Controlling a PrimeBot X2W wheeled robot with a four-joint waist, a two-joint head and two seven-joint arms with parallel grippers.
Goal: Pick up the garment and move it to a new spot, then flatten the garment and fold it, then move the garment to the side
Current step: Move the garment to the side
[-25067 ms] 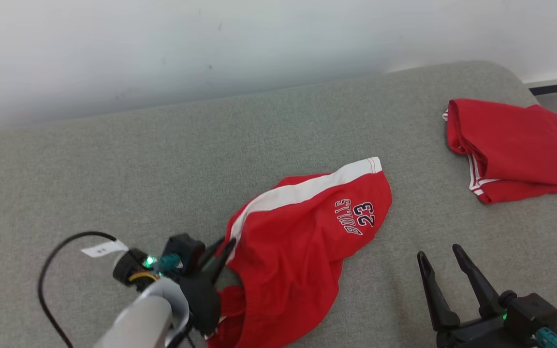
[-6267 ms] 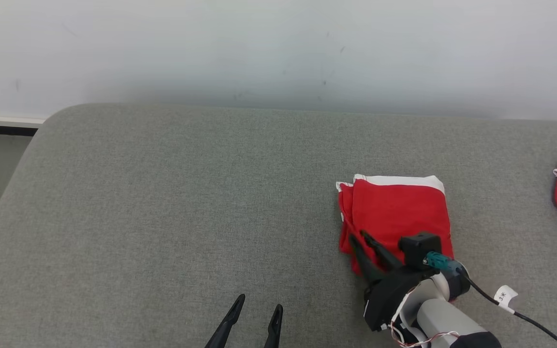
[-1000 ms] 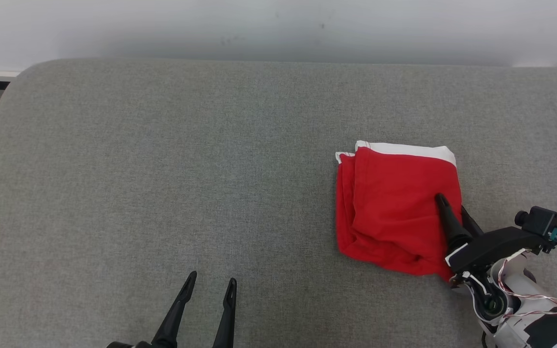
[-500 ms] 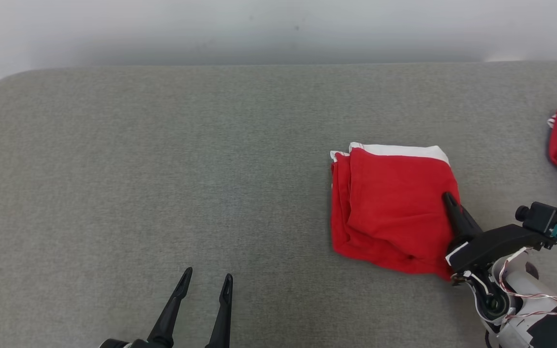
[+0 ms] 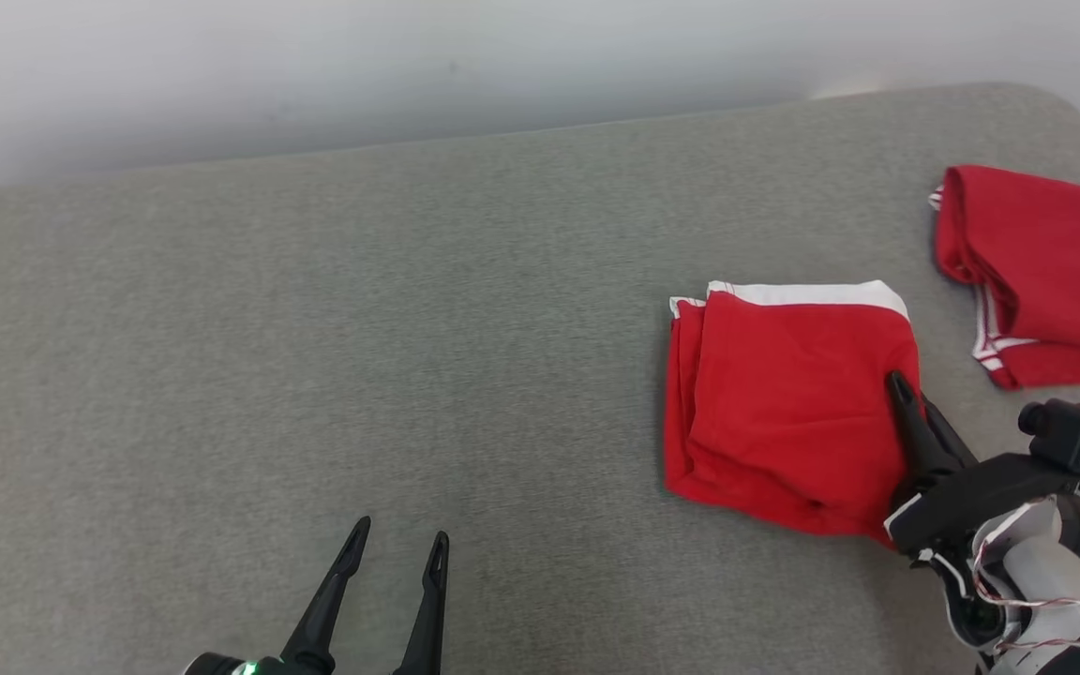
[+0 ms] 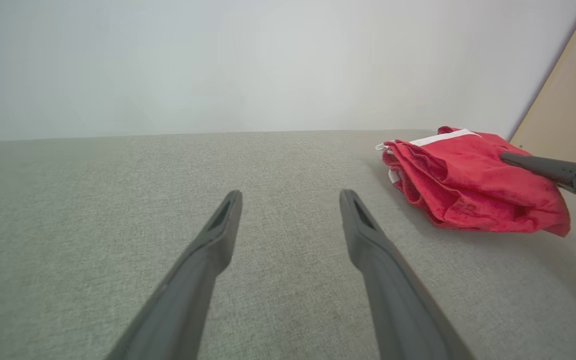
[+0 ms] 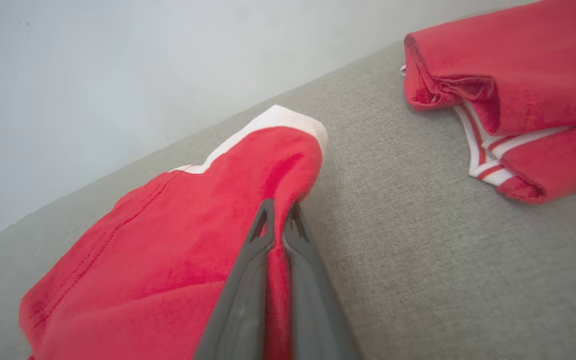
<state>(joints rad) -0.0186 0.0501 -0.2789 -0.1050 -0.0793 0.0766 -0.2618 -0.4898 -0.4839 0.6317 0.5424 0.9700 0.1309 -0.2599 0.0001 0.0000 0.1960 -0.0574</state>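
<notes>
Grey fabric covers the wide cushion (image 5: 334,309), which runs back to a pale wall (image 5: 315,66). Farthest left, the left claw (image 5: 401,530) hovers low over bare cushion with its two dark fingers spread wide and nothing between them.

Off to that claw's right, well apart from it, is the garment (image 5: 774,403). It is red and folded into a thick, nearly square pad held up at its right side. Its white band (image 5: 807,292) runs along the far edge and faces the wall, and the stacked layers of the fold show along the side turned toward the left claw. The pad looks slightly longer from the white band back to its near edge, roughly in line with the right claw's fingers, though it is too close to square to say for sure.

At the garment's right edge, the right claw (image 5: 907,392) has its fingers pressed together, pinching a ridge of red cloth between them. The rest of the pad spreads ahead of and to the left of those fingertips.

Beyond this claw's right, with a strip of cushion between, sits a second red garment (image 5: 1046,262) with striped trim.
</notes>
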